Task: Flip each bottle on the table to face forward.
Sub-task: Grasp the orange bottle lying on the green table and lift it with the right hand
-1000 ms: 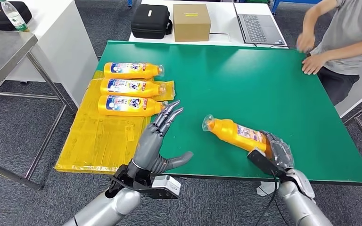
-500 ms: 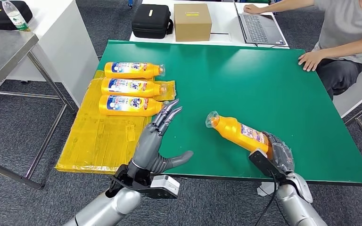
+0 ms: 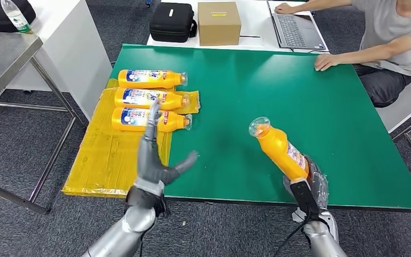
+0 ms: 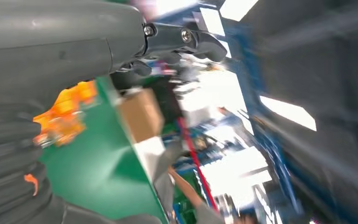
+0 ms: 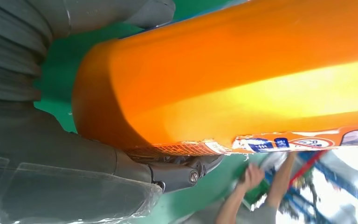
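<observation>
Since approx half a sec ago, right hand (image 3: 309,179) has swung the orange bottle (image 3: 279,146) round: cap end now points away from the robot and tilts up off the green table (image 3: 278,80), base gripped by the hand near the front edge. Left hand (image 3: 154,155) has turned edge-on, fingers straight and spread, holding nothing, raised well above the three bottles (image 3: 149,99) lying label-up on the yellow sheet (image 3: 107,160). Person's hand (image 3: 325,61) has shifted along the far edge. Judgement: flip is mid-way, bottle not yet set down. Right wrist view shows plain orange side w/ label edge; label face can't be read. Left wrist view is blurred.
</observation>
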Robot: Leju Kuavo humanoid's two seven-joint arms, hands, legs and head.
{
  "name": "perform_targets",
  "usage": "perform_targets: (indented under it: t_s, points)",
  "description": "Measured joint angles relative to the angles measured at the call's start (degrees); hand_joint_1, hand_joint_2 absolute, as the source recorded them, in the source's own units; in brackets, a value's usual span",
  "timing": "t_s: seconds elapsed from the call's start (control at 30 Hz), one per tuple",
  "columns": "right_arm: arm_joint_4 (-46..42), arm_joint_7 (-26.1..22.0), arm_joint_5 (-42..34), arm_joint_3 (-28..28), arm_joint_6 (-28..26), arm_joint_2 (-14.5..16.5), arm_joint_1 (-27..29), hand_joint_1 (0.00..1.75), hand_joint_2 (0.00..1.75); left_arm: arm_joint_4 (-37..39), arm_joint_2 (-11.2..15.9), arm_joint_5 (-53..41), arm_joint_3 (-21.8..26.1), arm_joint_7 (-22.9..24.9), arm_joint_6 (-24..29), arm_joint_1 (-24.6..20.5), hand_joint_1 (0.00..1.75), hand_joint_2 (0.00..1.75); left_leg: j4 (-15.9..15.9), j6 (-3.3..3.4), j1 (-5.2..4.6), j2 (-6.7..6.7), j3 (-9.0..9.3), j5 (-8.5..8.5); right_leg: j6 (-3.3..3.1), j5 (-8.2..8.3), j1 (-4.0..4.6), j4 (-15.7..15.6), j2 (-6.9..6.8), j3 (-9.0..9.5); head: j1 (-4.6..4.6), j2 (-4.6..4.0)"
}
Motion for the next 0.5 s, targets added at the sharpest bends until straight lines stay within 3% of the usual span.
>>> perform_targets:
  t_s: [0.17, 0.5]
  points:
    - [-4.98, -0.15, -4.90, 2.88, -4.55, 0.70, 1.03, 1.75, 1.75, 2.01, -2.37, 5.84, 3.13, -0.25, 0.01, 1.33, 0.00, 1.75, 0.00, 0.00, -0.01, 0.00, -0.12, 0.00, 0.00, 0.00, 0.00, 0.00, 0.00, -0.12, 0.01, 0.00]
    - [-9.28, -0.16, -6.63, 7.32, -6.08, 1.39, 1.40, 1.75, 1.75, 4.19, -4.52, 6.50, 5.71, -0.34, 0.01, 2.65, 0.00, 1.75, 0.00, 0.00, 0.00, 0.00, -0.16, 0.00, 0.00, 0.00, 0.00, 0.00, -0.06, -0.18, -0.01, 0.00]
